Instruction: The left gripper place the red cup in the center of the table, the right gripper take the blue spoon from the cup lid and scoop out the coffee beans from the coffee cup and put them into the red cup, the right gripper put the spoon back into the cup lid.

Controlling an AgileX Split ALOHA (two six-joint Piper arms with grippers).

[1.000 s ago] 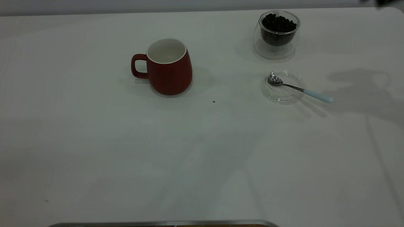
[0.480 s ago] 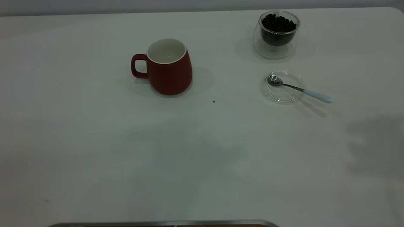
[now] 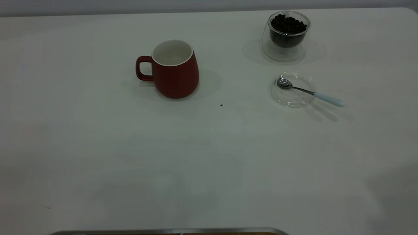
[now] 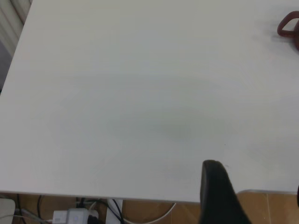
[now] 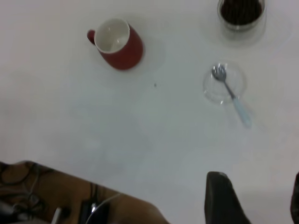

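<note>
The broad grey shadow that lay over the right side of the table (image 3: 98,156) a moment ago has slid off toward the near right corner, while the cups and spoon have not shifted at all. The table is a plain white top with one tiny dark speck (image 3: 221,105) near the middle. The red cup (image 3: 173,69) stands upright left of centre, handle pointing toward the left side, white inside showing. At the far right stands the coffee cup (image 3: 286,36), clear glass, filled with the coffee beans (image 3: 288,23). Just nearer than it lies the cup lid (image 3: 291,90), flat on the table. The blue spoon (image 3: 310,92) rests with its metal bowl inside the lid and its long axis running diagonally, pale handle pointing out over the rim toward the near right. The left end effector (image 4: 224,196) and the right end effector (image 5: 252,198) hang at the table's near edge holding nothing; the left stands open, but how far the right stands open I cannot tell.
</note>
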